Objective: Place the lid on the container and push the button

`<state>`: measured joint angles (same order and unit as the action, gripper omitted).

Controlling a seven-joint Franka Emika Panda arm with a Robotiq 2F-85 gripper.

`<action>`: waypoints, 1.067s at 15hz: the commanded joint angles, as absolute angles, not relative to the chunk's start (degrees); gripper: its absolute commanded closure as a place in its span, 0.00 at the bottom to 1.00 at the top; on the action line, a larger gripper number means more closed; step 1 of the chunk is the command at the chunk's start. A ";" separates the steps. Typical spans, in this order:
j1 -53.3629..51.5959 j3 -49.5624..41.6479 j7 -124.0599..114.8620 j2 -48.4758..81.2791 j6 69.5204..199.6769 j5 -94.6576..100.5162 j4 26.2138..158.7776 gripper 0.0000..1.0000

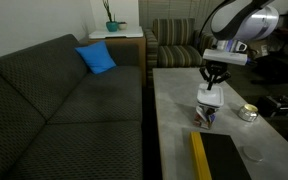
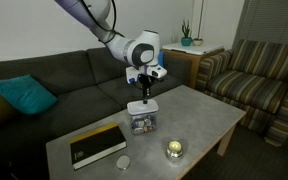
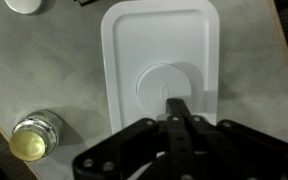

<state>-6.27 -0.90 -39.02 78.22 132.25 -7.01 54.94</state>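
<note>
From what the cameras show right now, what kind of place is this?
Probably a living room or lounge: a dark sofa with a blue cushion, a striped armchair and a low table.

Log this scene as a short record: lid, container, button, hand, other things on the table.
lid: white lid, set on top of the container
container: clear, upright on the table, colourful items filling most of it
button: round button in the lid's middle
hand: hand shut, tips pointing down onto the button; contact cannot be told
others: yellowish tin beside the container, apart from it; dark book lying flat
task state: lid placed; button press not confirmed
</note>
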 commanded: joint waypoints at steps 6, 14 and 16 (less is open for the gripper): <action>-6.80 -0.42 -38.25 77.91 133.58 -7.12 58.32 1.00; -5.86 -1.66 -40.26 86.83 134.29 -8.18 49.17 1.00; -5.74 -1.52 -40.27 87.68 133.33 -8.31 47.89 1.00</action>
<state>-6.33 -0.99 -40.25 80.30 132.10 -7.84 52.73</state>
